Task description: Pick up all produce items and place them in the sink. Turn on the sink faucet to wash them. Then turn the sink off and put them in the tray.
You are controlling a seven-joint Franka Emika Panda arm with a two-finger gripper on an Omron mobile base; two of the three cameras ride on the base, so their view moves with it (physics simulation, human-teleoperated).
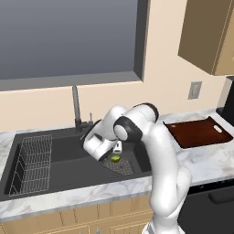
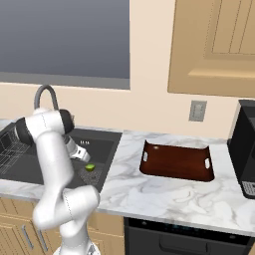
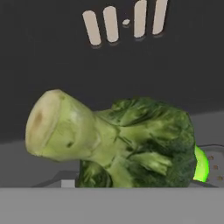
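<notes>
Green broccoli [image 3: 131, 144] sits right in front of my pincer [image 1: 117, 151], down inside the black sink [image 1: 59, 176], lime-green fruit [image 3: 201, 164] just behind it. I can't tell whether the pincer grips the broccoli. No readable writing.

Base views flank arm, share sink [image 1: 68, 157]; hand view close on broccoli [image 3: 127, 144].

One broccoli [image 3: 131, 144], one lime [image 3: 200, 164]

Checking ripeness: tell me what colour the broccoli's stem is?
Pale yellowish-green broccoli stem, clearest in the hand view.
</notes>
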